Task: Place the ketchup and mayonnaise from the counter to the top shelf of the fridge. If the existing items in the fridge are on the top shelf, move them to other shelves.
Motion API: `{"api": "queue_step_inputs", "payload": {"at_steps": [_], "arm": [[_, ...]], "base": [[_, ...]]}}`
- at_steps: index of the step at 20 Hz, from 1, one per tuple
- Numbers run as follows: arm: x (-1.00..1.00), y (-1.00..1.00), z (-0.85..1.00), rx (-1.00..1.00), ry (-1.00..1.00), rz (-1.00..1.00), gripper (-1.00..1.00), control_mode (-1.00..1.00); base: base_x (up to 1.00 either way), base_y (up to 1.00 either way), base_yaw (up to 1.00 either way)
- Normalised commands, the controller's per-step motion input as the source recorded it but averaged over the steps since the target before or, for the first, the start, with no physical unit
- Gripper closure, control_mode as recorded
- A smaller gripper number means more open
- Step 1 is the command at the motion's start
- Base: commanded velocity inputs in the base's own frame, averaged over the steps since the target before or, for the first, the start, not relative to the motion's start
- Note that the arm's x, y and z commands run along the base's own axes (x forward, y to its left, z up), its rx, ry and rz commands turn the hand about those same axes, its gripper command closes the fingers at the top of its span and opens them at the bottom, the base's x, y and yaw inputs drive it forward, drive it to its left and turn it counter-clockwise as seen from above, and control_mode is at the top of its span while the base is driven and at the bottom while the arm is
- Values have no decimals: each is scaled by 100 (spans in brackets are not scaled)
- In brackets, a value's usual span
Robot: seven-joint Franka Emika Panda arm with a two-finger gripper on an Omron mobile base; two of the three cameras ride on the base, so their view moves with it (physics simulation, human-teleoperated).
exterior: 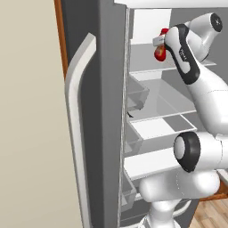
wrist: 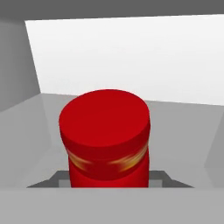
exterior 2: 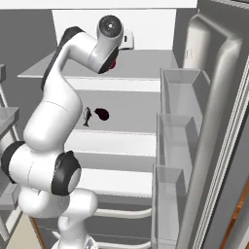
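The ketchup [wrist: 105, 135] is a red bottle with a yellow band, seen close up from above its flat cap. It stands between my two dark finger tips, with my gripper [wrist: 107, 177] shut on it. The bottle hangs just over the grey top shelf [wrist: 183, 127] of the open fridge, near the white back wall. In the left base view the ketchup [exterior: 159, 52] peeks out red beside my hand [exterior: 161, 41]. In the right base view a dark red sliver of the ketchup [exterior 2: 113, 64] shows under the wrist, above the top shelf [exterior 2: 146, 61].
On the second shelf [exterior 2: 131, 116] lie a small fish [exterior 2: 86, 115] and a dark red item [exterior 2: 102, 114]. Clear door bins [exterior 2: 180, 97] line the right door. The left door with its long handle [exterior: 78, 116] stands open close by.
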Motion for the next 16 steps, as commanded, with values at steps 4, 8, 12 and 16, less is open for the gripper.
{"api": "queue_step_inputs", "payload": {"at_steps": [4,8,12,16], "arm": [[58,-13,-25,3,5,0,100,-100],[45,-8,-27,1,3,0,100,-100],[34,-1,-19,0,0,0,100,-100],[19,0,-3,0,0,0,100,-100]], "base": [[0,0,0],[0,0,0],[0,0,0],[0,0,0]]}}
